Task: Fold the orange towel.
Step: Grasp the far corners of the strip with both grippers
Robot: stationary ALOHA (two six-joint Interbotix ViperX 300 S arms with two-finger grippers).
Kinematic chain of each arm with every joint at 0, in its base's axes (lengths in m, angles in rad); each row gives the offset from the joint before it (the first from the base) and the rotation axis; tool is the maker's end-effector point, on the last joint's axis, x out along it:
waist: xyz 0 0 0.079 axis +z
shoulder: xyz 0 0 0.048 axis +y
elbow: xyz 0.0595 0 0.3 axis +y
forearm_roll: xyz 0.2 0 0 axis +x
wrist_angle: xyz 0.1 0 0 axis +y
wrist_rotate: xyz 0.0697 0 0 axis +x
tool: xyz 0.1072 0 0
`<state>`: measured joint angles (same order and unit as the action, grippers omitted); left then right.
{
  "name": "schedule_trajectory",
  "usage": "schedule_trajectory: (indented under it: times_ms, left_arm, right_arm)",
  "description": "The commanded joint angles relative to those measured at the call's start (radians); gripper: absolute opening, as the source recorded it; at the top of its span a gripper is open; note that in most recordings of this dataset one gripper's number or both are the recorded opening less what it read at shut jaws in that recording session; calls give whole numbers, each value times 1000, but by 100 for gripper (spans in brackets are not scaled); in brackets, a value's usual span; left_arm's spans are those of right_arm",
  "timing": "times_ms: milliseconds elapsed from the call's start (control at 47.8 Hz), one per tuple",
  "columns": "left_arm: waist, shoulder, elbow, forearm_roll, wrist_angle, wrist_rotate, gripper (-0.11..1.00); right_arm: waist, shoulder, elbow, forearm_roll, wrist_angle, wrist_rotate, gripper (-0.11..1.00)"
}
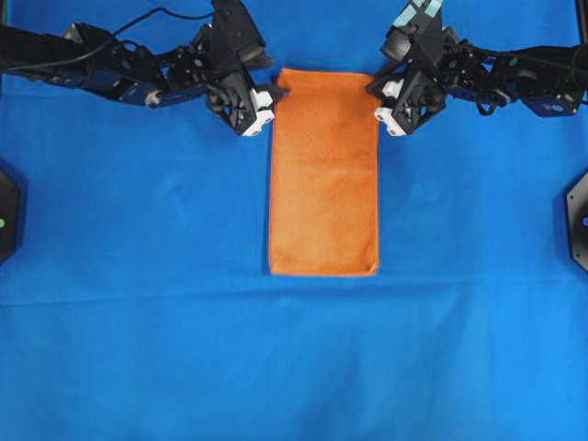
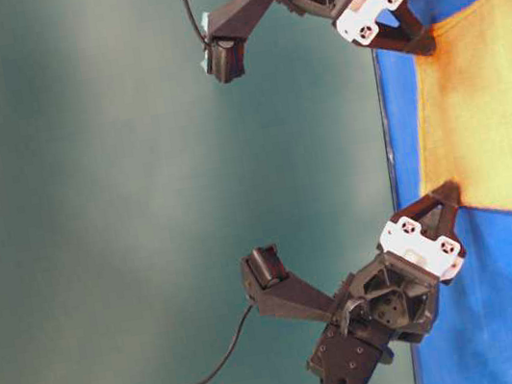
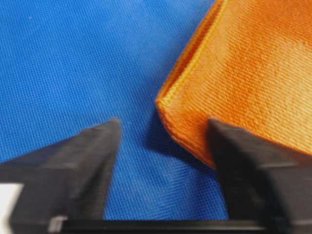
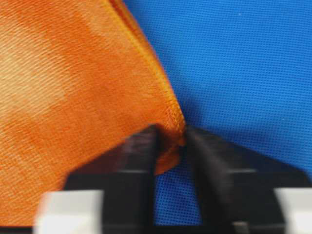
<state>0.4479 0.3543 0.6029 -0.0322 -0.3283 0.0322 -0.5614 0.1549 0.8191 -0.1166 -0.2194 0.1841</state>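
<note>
Two grippers at orange towel [image 1: 323, 175] far corners, left jaws apart straddling corner, right jaws pinching its corner

Overhead looks straight down; table-level sideways; wrist views close; all share orange towel [image 1: 323, 172].

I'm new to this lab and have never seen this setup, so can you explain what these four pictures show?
Two robot arms work over a blue cloth-covered table. One picture looks straight down, one looks from table level and appears turned sideways, and two come from cameras on the arms' wrists. An orange towel, already folded into a long rectangle, lies flat. The left gripper straddles one far corner, with its fingers apart. The right gripper has pinched the other far corner between nearly closed fingers.
</note>
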Motion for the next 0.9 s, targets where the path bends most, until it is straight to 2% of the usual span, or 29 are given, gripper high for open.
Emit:
schedule_trajectory:
  times_ms: [0, 21, 63, 146, 188, 502, 690, 879]
  left_arm:
    - [-11, -14, -15, 3, -9, 3, 42]
    - [-12, -14, -15, 3, -9, 6, 37]
    - [-18, -14, -15, 3, -9, 15, 26]
    - [-28, -14, -15, 3, -8, 32, 7]
    - [-28, -14, -15, 3, -9, 38, 2]
    - [-23, -51, -15, 3, -9, 49, 1]
    - [-25, -130, 0, 3, 0, 81, 1]
    - [-26, -152, 12, 3, 17, 84, 1]
  right_arm:
    - [-2, -15, -15, 3, -18, 11, 19]
    - [-2, -15, -15, 3, -21, 11, 11]
    - [0, -17, -15, 8, -29, 11, 3]
    - [2, -17, -15, 14, -37, 11, 3]
    - [2, -17, -15, 14, -40, 11, 3]
    - [8, -21, -15, 31, -61, 11, 3]
    - [8, -86, -8, 31, -57, 9, 3]
    - [8, -129, 0, 29, -52, 6, 3]
